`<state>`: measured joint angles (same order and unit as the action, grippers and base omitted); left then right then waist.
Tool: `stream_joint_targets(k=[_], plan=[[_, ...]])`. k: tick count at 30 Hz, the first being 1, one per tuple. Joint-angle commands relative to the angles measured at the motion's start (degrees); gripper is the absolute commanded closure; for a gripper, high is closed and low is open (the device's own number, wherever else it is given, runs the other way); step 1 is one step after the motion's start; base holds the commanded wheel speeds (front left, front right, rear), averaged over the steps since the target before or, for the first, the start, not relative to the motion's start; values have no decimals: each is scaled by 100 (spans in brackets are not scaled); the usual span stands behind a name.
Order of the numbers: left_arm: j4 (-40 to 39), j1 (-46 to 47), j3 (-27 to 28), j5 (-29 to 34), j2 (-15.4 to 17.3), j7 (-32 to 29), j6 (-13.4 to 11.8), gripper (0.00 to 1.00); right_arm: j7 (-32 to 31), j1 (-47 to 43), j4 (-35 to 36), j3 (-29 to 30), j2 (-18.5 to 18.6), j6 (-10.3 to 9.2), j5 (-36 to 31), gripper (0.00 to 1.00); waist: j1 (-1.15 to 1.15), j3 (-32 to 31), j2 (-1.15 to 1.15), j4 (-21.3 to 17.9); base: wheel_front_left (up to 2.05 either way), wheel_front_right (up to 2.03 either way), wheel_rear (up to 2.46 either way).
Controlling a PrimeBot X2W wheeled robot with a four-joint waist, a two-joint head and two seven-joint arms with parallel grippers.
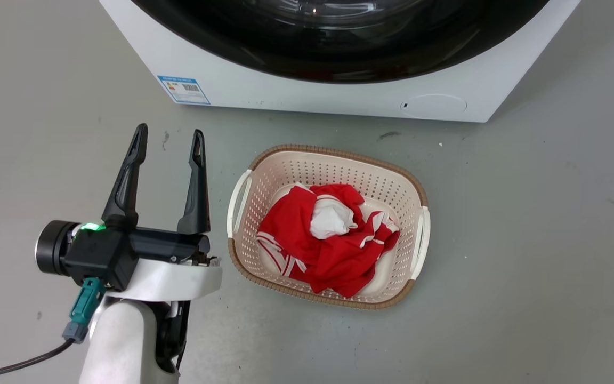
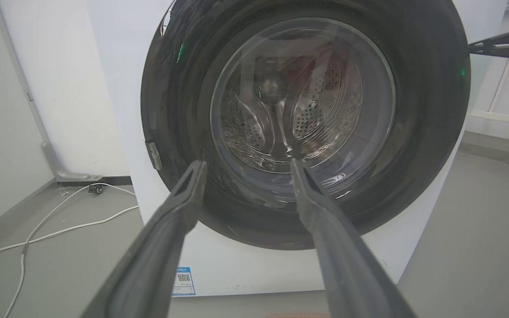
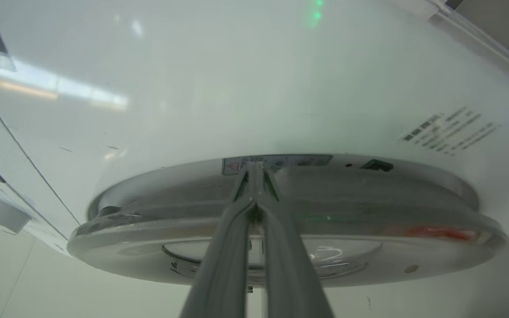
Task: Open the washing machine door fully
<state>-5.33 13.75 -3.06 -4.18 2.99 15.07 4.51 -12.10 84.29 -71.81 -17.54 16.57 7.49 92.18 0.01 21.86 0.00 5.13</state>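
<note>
Across the front of the washing machine sits the washing machine door, its black rim lying close against the white face; whether the latch has let go I cannot tell. It looks heavy and stiff, with thick glass in a hard rim, and it should swing on its hinge rather than flex. That glossy rim is probably slippery, so pinching the face would likely fail. The better hold is the edge away from the hinge, hooking behind the lip and pulling outward in an arc.

The right tool is at that edge in the right wrist view. Its 2 fingers are pressed together with nothing between them, and the tips reach the narrow gap behind the rim; whether they touch it I cannot tell. The left tool hangs over the floor with its fingers spread wide, holding nothing and well clear of the door.

A basket of red clothes stands just before the machine. The door's swing passes above it, so I judge it little hindrance.
</note>
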Motion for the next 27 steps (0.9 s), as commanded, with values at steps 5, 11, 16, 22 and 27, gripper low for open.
stream_joint_targets(k=[5, 11, 16, 22, 27], plan=[[7, 207, 29, -54, -11, 12, -2, 0, -65, 309, -184, -140, -56, 0, -157, 100, -1, 259, 0, 64, 0, 0, 0], [48, 308, -10, -58, -14, 12, 8, 0, -163, 78, -201, -220, 15, -1, -225, 100, -1, 386, 0, 107, 0, 0, 0], [93, 328, -55, -123, -15, 12, -20, 0, -613, -73, -198, -236, -57, 0, -164, 100, -1, 410, 0, 131, 0, 0, 0], [140, 363, -106, -147, -15, 12, -50, 0, -1161, 9, -185, -144, -125, 1, 10, 100, -1, 385, 0, 135, 0, 0, 0], [171, 360, -141, -142, -14, 12, -71, 0, -1342, 110, -188, -123, -75, 1, 55, 100, -1, 349, 0, 116, 0, 0, 0]])
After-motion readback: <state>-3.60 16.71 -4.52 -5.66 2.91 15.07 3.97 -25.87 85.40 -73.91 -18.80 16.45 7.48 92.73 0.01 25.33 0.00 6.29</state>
